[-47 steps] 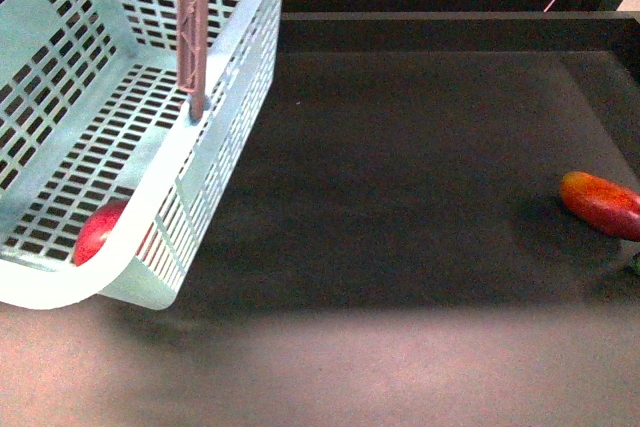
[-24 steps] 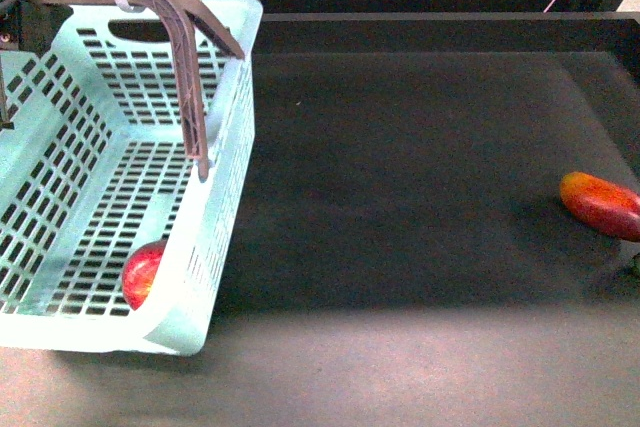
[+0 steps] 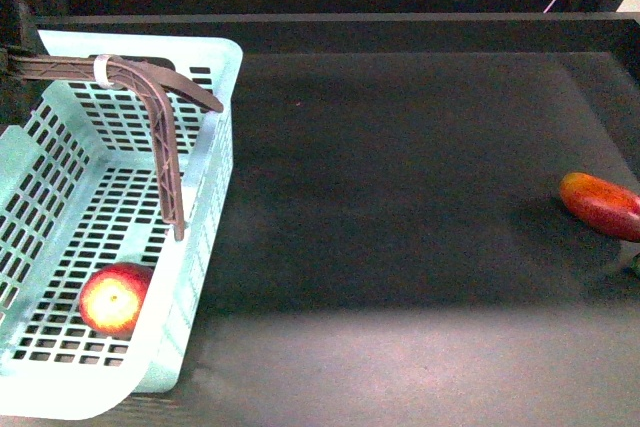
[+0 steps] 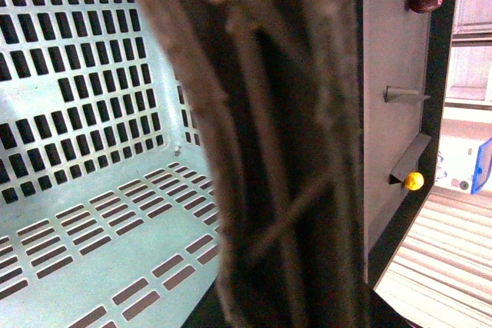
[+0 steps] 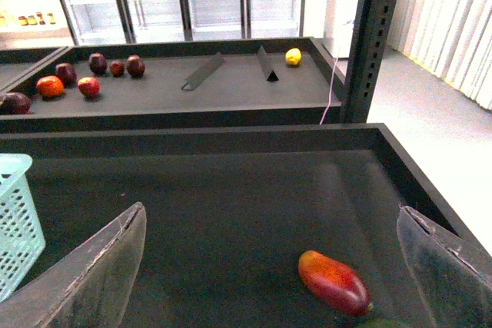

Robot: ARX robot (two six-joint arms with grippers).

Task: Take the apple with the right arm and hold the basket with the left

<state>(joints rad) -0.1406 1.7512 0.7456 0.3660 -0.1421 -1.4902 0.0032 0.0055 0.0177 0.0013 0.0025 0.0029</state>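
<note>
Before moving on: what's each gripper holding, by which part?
The left gripper holds the basket by its brown handles; the right gripper is empty.

Red apple point(image 3: 115, 299) (yellow-patched) in mint basket point(image 3: 205, 215)

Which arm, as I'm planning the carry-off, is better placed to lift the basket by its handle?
Left. Its wrist camera sits right against the brown handle, which stands raised over the basket holding the apple. The right gripper hangs open over the tray near the mango, away from the basket.
</note>
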